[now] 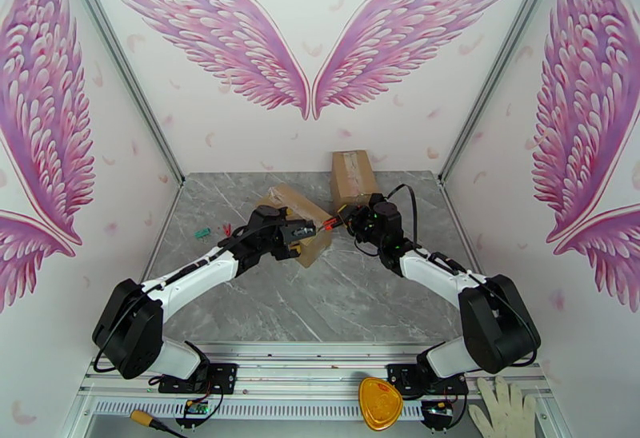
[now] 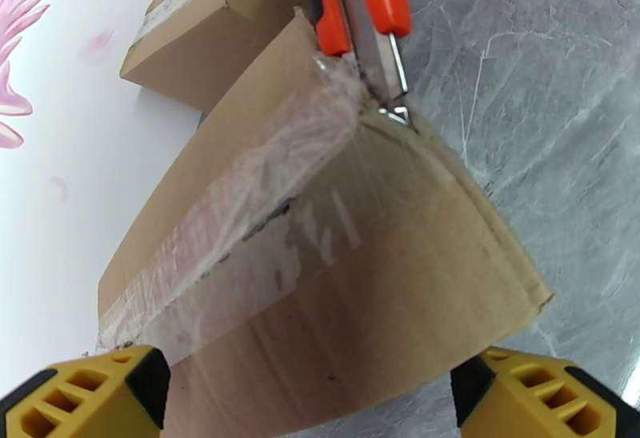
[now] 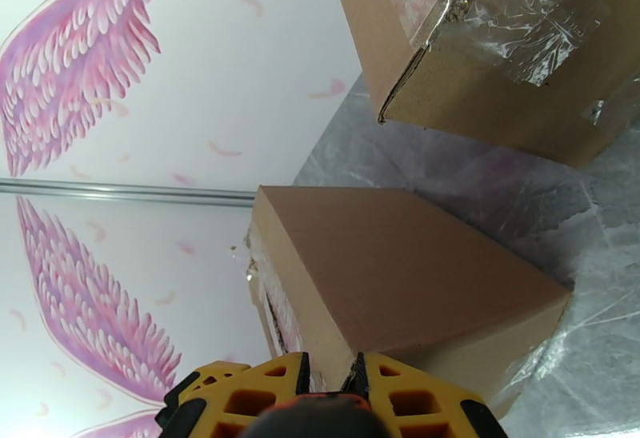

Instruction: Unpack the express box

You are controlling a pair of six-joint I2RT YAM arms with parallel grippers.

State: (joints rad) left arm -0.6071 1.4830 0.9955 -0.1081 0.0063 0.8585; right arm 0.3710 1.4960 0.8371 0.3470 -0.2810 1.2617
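A taped cardboard express box (image 1: 298,209) stands tilted mid-table. My left gripper (image 1: 306,233) clasps its near end, with the yellow fingers (image 2: 88,396) on either side of the box (image 2: 344,272). My right gripper (image 1: 348,222) is shut on an orange utility knife (image 1: 327,224). The knife's blade (image 2: 396,104) touches the box's taped far corner, where the clear tape (image 2: 264,208) is wrinkled. In the right wrist view the knife handle (image 3: 320,420) sits between the gripper (image 3: 328,388) fingers, right against the box (image 3: 400,280).
A second taped cardboard box (image 1: 353,176) (image 3: 496,48) (image 2: 192,32) lies at the back near the wall. Small green (image 1: 202,232) and red (image 1: 227,229) bits lie on the table's left. A yellow object (image 1: 379,404) and a white glove (image 1: 504,408) rest on the front rail.
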